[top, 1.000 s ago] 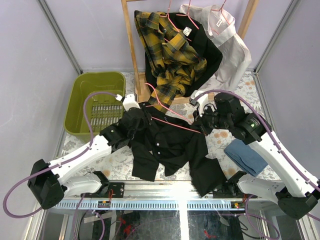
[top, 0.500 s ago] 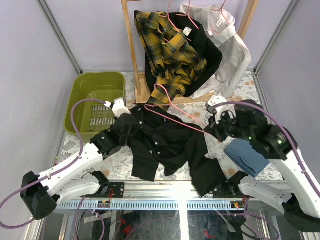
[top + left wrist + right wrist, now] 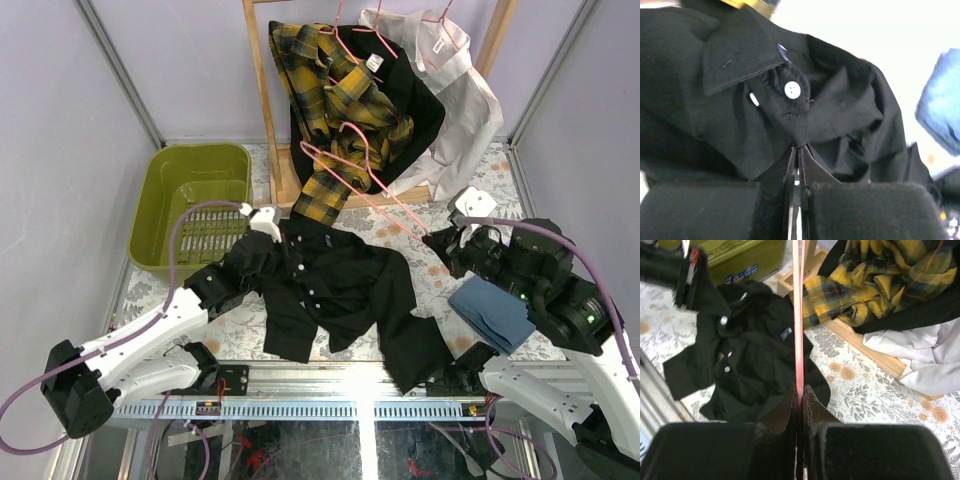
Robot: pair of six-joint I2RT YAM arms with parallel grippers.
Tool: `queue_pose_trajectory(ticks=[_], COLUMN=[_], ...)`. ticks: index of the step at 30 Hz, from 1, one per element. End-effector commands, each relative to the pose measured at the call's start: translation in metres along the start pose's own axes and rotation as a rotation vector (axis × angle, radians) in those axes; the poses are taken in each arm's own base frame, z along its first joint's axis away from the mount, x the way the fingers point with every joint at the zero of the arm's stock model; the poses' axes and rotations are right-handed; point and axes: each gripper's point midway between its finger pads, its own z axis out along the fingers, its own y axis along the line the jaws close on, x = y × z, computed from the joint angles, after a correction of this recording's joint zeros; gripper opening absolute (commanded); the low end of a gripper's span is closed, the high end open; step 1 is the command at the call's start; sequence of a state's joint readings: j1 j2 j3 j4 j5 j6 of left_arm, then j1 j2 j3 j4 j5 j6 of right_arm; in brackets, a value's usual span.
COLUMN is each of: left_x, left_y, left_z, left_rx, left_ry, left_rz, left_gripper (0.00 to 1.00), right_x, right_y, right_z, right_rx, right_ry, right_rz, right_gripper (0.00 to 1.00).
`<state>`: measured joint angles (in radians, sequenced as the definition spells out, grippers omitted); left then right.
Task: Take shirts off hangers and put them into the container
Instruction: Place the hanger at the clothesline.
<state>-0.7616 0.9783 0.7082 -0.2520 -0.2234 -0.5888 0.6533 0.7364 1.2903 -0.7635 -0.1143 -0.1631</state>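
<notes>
L gripper [image 3: 797, 150] is pinching the black shirt [image 3: 340, 290] by its button placket. The shirt lies on the tabletop [image 3: 432, 282] btwn both arms, next to the green tub [image 3: 152, 210]. R gripper [image 3: 799, 390] is squeezed tight on a pink hanger [image 3: 798, 315] that points toward the wood rack [image 3: 258, 90]. The plaid shirt [image 3: 340, 100] & white shirt [image 3: 465, 100] hang there.

The black shirt [image 3: 340, 290] is found to be matt woven cloth with glossy white buttons [image 3: 792, 90]. The hanger [image 3: 798, 315] is noted as smooth pink wire; the container [image 3: 148, 215], as slightly glossy olive plastic.
</notes>
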Motion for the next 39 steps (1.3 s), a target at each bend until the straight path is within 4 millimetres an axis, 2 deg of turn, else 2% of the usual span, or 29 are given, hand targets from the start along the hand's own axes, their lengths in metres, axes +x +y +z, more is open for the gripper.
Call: queue_pose_trajectory(ticks=[1, 3, 4, 6, 10, 13, 15, 19, 25, 29, 32, 39], left_x=[0.03, 0.053, 0.057, 0.052, 0.009, -0.019, -0.029, -0.035, -0.032, -0.029, -0.028, -0.03], left_y=[-0.057, -0.067, -0.066, -0.06, -0.049, -0.042, -0.038, -0.031, -0.019, -0.018, -0.018, -0.02], left_z=[-0.012, -0.024, -0.029, -0.038, -0.062, -0.077, -0.083, -0.086, -0.081, -0.079, -0.079, -0.08], left_rx=[0.311, 0.393, 0.395, 0.373, 0.311, 0.275, 0.251, 0.215, 0.15, 0.14, 0.141, 0.147], left_ry=[0.139, 0.234, 0.256, 0.243, 0.056, -0.072, -0.125, -0.151, -0.139, -0.126, -0.123, -0.133], left_rz=[0.124, 0.193, 0.217, 0.242, 0.233, 0.205, 0.182, 0.15, 0.13, 0.123, 0.111, 0.091], left_gripper=[0.0, 0.0, 0.01, 0.34, 0.64, 0.76, 0.99, 1.0, 1.0, 1.0, 1.0, 1.0], right_x=[-0.043, -0.049, -0.051, -0.055, -0.068, -0.082, -0.09, -0.108, -0.132, -0.153, -0.161, -0.166], right_y=[-0.024, -0.028, -0.029, -0.032, -0.04, -0.054, -0.059, -0.059, -0.062, -0.057, -0.062, -0.067], right_z=[0.019, 0.026, 0.03, 0.036, 0.051, 0.061, 0.073, 0.093, 0.124, 0.145, 0.163, 0.226], right_rx=[0.123, 0.138, 0.146, 0.152, 0.18, 0.24, 0.252, 0.225, 0.207, 0.151, 0.156, 0.137], right_ry=[-0.179, -0.207, -0.214, -0.223, -0.233, -0.254, -0.26, -0.282, -0.329, -0.334, -0.307, -0.182], right_rz=[0.071, 0.102, 0.113, 0.134, 0.144, 0.172, 0.195, 0.251, 0.37, 0.392, 0.414, 0.393], right_gripper=[0.0, 0.0, 0.0, 0.0, 0.0, 0.0, 0.0, 0.0, 0.0, 0.0, 0.0, 0.01])
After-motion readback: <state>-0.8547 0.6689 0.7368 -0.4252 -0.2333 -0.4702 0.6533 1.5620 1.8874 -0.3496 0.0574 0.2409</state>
